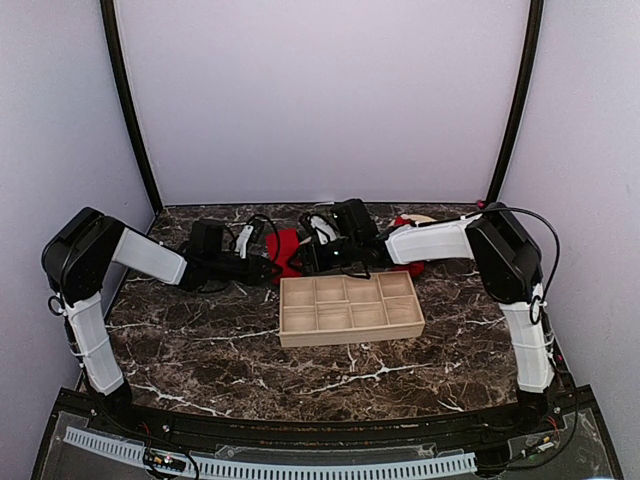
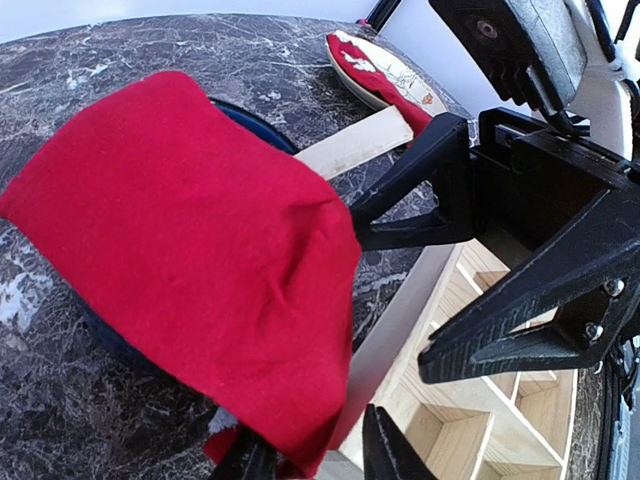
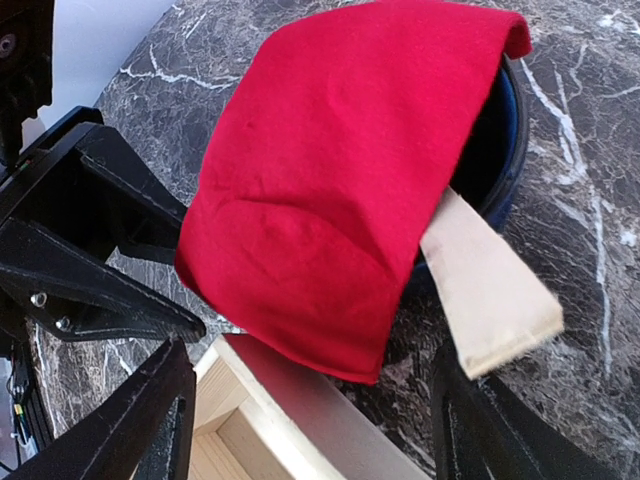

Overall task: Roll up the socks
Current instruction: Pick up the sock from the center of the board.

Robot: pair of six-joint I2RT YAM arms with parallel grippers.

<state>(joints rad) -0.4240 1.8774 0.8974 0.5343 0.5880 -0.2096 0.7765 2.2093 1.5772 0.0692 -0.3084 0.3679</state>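
Sock one (image 3: pixel 330 180) is draped over a dark blue mug (image 3: pixel 505 130) on the marble table (image 1: pixel 200 340), just behind the far left corner of the wooden tray (image 1: pixel 350 330). A flat tan strip (image 3: pixel 490 290) protrudes from under the sock at the mug. Sock two (image 2: pixel 385 70) lies on a round plate (image 1: pixel 428 217) farther right. The right gripper (image 3: pixel 312 350) faces sock one with its jaws spread wide. The left gripper (image 2: pixel 312 430) has the sock's lower corner between its fingers; whether they pinch it cannot be determined.
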